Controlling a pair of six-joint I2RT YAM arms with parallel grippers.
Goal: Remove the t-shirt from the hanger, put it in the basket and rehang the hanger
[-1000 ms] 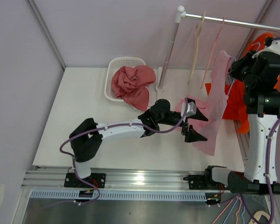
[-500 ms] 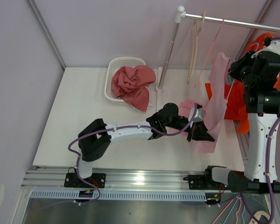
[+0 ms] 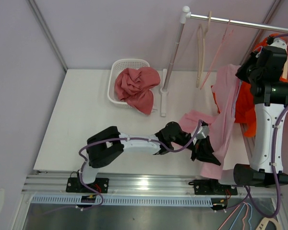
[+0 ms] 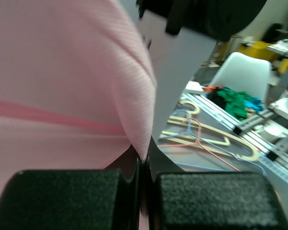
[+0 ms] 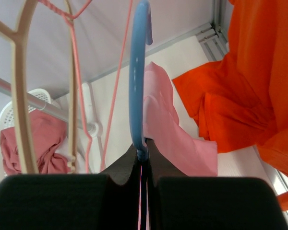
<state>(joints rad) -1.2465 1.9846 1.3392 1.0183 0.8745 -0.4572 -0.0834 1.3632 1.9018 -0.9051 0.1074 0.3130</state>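
Observation:
The pale pink t-shirt (image 3: 225, 108) hangs at the right side of the table, stretched from top to hem. Its top is on a blue hanger (image 5: 137, 72), with my right gripper (image 5: 143, 155) shut on the base of that hanger's hook; pink cloth (image 5: 168, 129) falls away just behind the fingers. In the top view the right gripper (image 3: 242, 72) is high up by the shirt's top. My left gripper (image 3: 209, 155) is near the table's front edge, shut on a fold of the shirt's lower part. In the left wrist view the pink fabric (image 4: 62, 72) is pinched in the left gripper (image 4: 143, 160).
A white basket (image 3: 116, 67) at the back holds a red garment (image 3: 137, 86). The rack's pole (image 3: 170, 62) and rail (image 3: 230, 21) carry a beige hanger (image 3: 200, 52) and a pink wire hanger (image 3: 218, 48). An orange garment (image 3: 245, 105) hangs behind the shirt. Spare hangers (image 4: 206, 139) lie on a grey tabletop.
The left gripper went from open to shut on the shirt's lower part and pulled it toward the near edge. The right gripper with the hanger barely moved.

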